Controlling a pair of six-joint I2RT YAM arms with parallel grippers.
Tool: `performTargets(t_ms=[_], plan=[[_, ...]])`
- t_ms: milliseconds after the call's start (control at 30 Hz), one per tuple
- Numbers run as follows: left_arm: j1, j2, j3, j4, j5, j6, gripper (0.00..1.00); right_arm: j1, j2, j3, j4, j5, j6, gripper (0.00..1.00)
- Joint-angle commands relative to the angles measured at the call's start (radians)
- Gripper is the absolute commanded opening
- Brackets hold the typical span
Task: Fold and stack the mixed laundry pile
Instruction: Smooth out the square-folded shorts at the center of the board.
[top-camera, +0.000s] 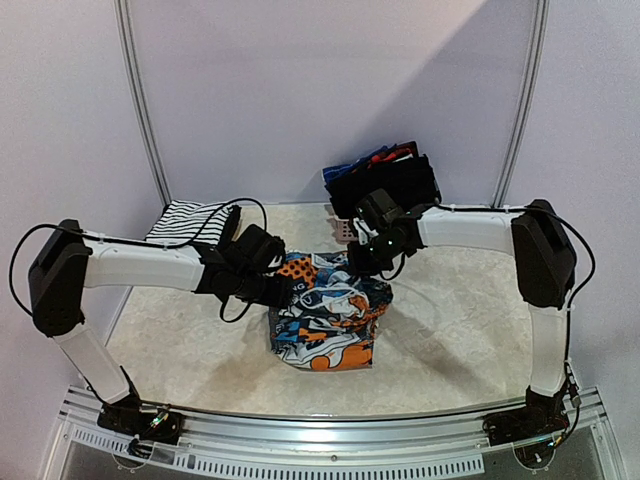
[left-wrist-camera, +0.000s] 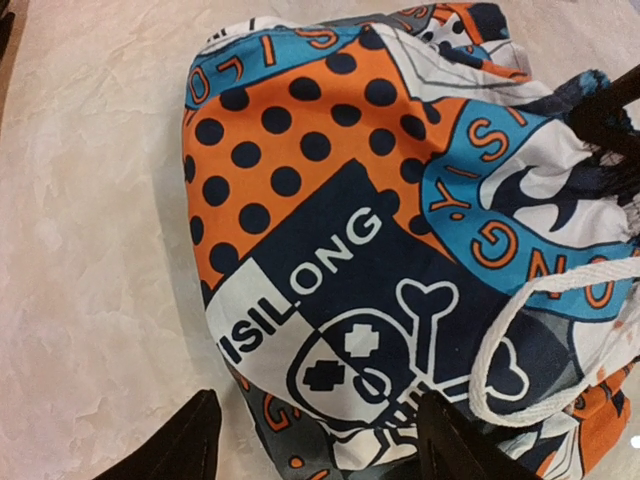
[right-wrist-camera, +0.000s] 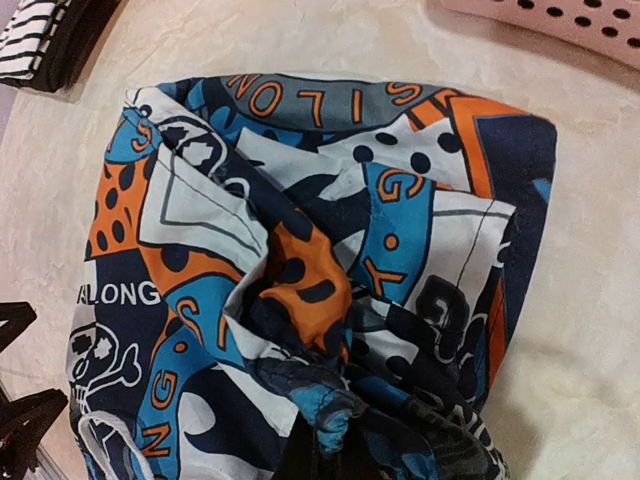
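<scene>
We are seeing one crumpled blue-orange graphic garment (top-camera: 328, 315); right gripper (top-camera: 363, 263) is pinching it, left gripper (left-wrist-camera: 322, 442) is gaping open.

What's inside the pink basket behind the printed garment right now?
Black garments heap over the pink basket, with blue and red pieces at the back of the heap. Anything beneath them inside the basket is covered.

The graphic-print garment (left-wrist-camera: 330, 250) reads "ISILONG" beside a skull-and-crossbones emblem (left-wrist-camera: 400, 350). Orange "SILON" lettering appears elsewhere on its print.
</scene>
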Motion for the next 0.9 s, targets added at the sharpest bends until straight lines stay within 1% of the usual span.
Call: performTargets(t_ms=[0,133,200,367,533,667,767,867], plan=[[0.013,-0.047,-0.024,0.037,0.009,-0.003,0.68,0.015,-0.096,-0.001,-0.115,0.105,-0.027,0.00],[0.013,-0.052,-0.024,0.034,0.002,-0.006,0.67,0.014,-0.227,-0.127,-0.100,0.198,-0.005,0.00],[0.013,-0.046,-0.022,0.035,-0.001,-0.009,0.67,0.014,-0.243,-0.169,-0.096,0.218,0.011,0.00],[0.012,-0.025,-0.007,0.030,0.001,-0.015,0.65,0.015,-0.223,-0.262,-0.039,0.275,0.051,0.00],[0.011,-0.025,-0.006,0.024,-0.007,-0.014,0.65,0.004,-0.155,-0.282,-0.018,0.313,0.071,0.00],[0.012,-0.030,-0.009,0.023,-0.011,-0.007,0.66,-0.014,-0.140,-0.336,0.032,0.322,0.083,0.00],[0.012,-0.025,-0.006,0.030,0.000,0.000,0.70,-0.017,-0.138,-0.366,0.063,0.331,0.084,0.00],[0.012,-0.015,-0.004,0.059,0.049,0.001,0.75,-0.017,-0.133,-0.402,0.101,0.330,0.086,0.00]])
